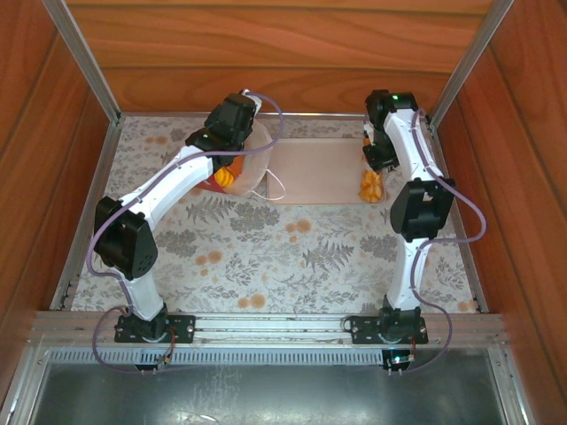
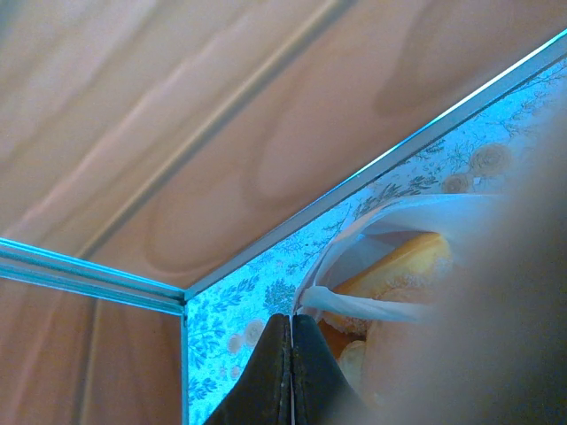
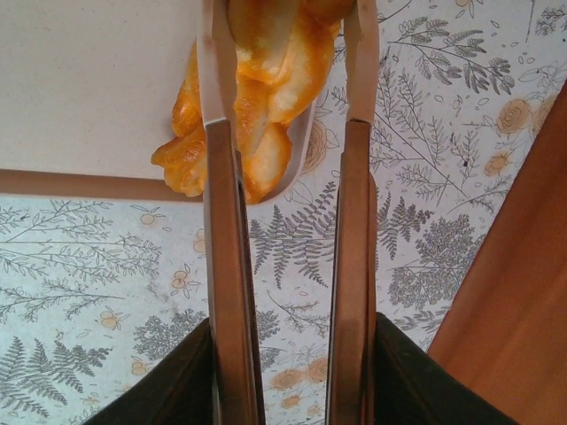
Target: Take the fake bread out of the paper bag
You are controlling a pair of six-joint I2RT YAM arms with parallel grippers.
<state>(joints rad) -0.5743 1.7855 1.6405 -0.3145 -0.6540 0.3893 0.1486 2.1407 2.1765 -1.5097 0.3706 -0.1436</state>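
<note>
- The paper bag (image 1: 258, 165) sits at the far left of the floral table (image 1: 292, 248), just beside the left end of the pale pink tray (image 1: 323, 168); its mouth gapes upward and a strip of its red band shows at the near side
- Some fake bread (image 1: 226, 175) is still inside the bag: orange-gold pieces show through the mouth from above, and the left wrist view shows a golden roll behind the white rim
- A thin white cord handle (image 1: 276, 191) loops out of the bag toward the tray
- The left gripper (image 2: 291, 354) is at the bag's mouth with its dark fingers pressed flat together; whether any paper is pinched between them cannot be told
- A white strip of the bag crosses just beside those fingertips
- The right gripper (image 3: 292, 354) is clamped on the metal tongs (image 3: 221, 266), whose two arms run forward along the inner faces of its fingers
- The tongs' arms stand apart, their far ends on either side of a heap of bread
- That heap of orange, glazed pieces lies in the tray's right near corner, touching one another
- One piece reaches the tray's rounded rim
- A wooden wall (image 3: 523, 283) rises close on the right of the tongs
</note>
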